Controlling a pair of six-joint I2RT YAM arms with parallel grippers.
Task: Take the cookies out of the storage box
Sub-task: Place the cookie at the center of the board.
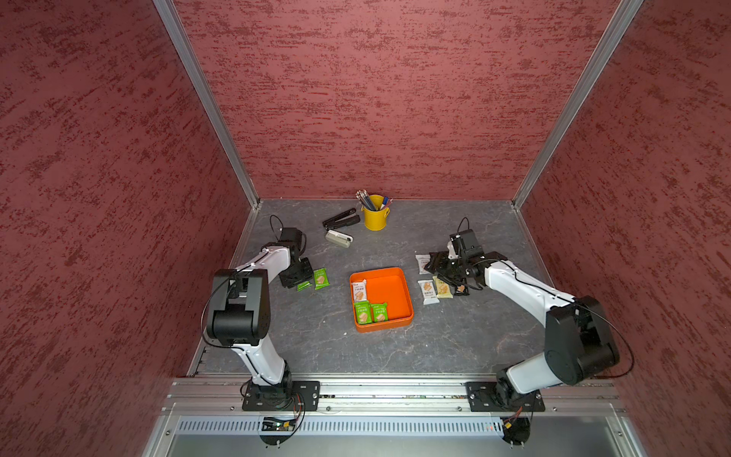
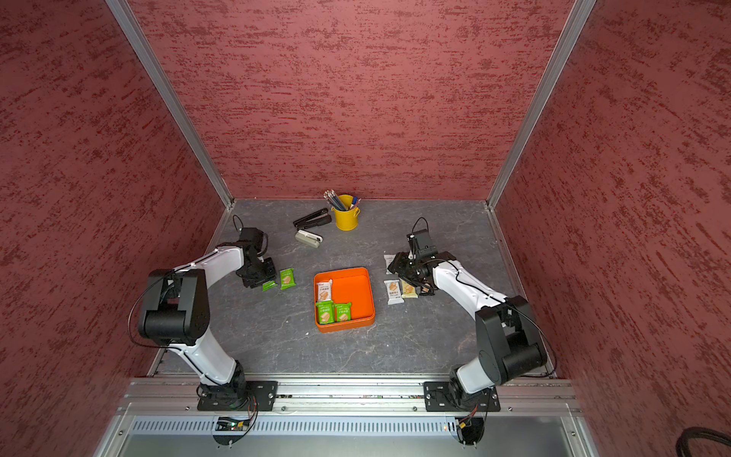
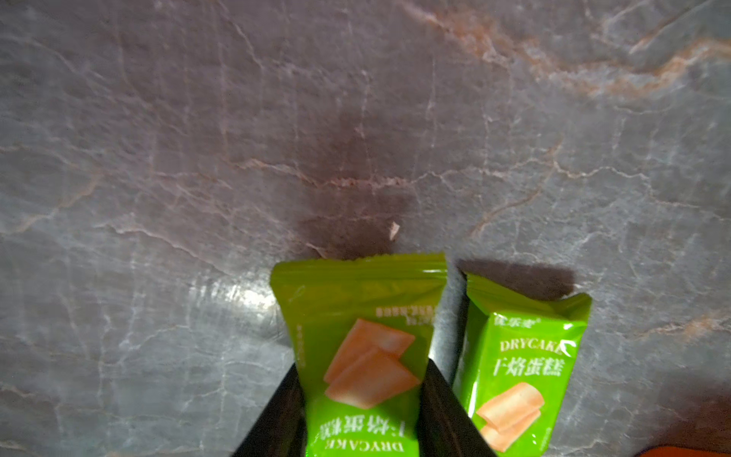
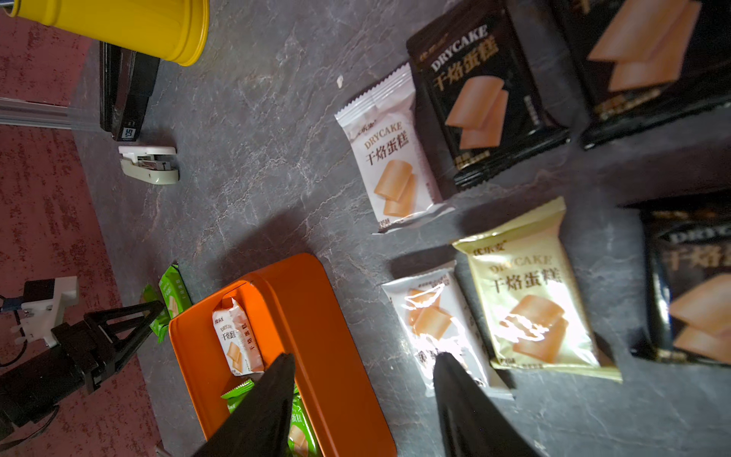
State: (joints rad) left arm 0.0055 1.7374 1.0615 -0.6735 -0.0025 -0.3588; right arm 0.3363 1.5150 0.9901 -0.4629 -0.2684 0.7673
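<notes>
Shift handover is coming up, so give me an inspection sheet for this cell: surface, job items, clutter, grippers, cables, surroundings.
Surface: grey marbled tabletop, with a pale fleck.
Job's things: orange storage box holds one white packet and two green packets; a loose green packet, white packets, a pale yellow packet and black packets lie outside.
Clutter: yellow pencil cup, black stapler, small white stapler near the back wall.
Grippers: left gripper shut on a held green packet; right gripper open, empty.
Cables: black cables loop along both arms.
Surroundings: red textured walls, aluminium frame.
</notes>
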